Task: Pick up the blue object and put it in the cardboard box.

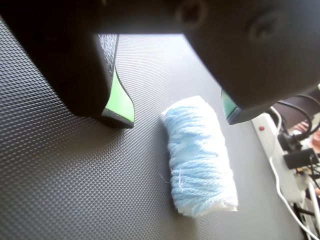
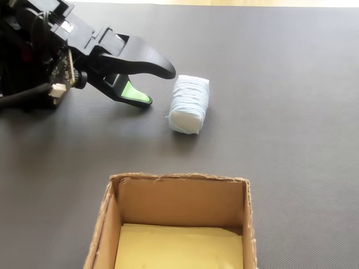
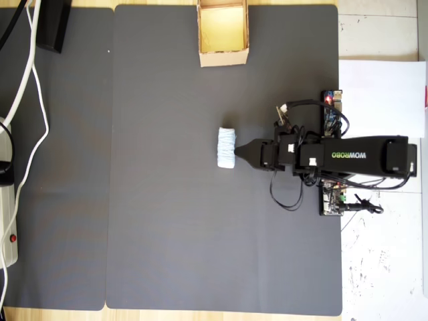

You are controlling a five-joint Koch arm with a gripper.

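The blue object [image 1: 200, 155] is a pale light-blue yarn-like roll lying on its side on the black mat. My gripper [image 1: 176, 117] is open, its green-padded jaws set wide just behind the roll's far end, with nothing between them. In the fixed view the gripper [image 2: 159, 88] stands just left of the roll [image 2: 189, 103], tips close to it but apart. From overhead the gripper [image 3: 239, 154] points left at the roll [image 3: 227, 148]. The cardboard box [image 2: 179, 193] sits open near the front edge of the fixed view, with a yellowish floor. Overhead, the box [image 3: 223, 60] is at the mat's top edge.
A black textured mat [image 3: 167, 200] covers the table. A white power strip [image 1: 267, 135] with cables lies beyond the mat, and overhead the strip [image 3: 8, 221] and a white cable [image 3: 33, 87] lie at the left. White paper [image 3: 381, 87] lies right of the arm's base.
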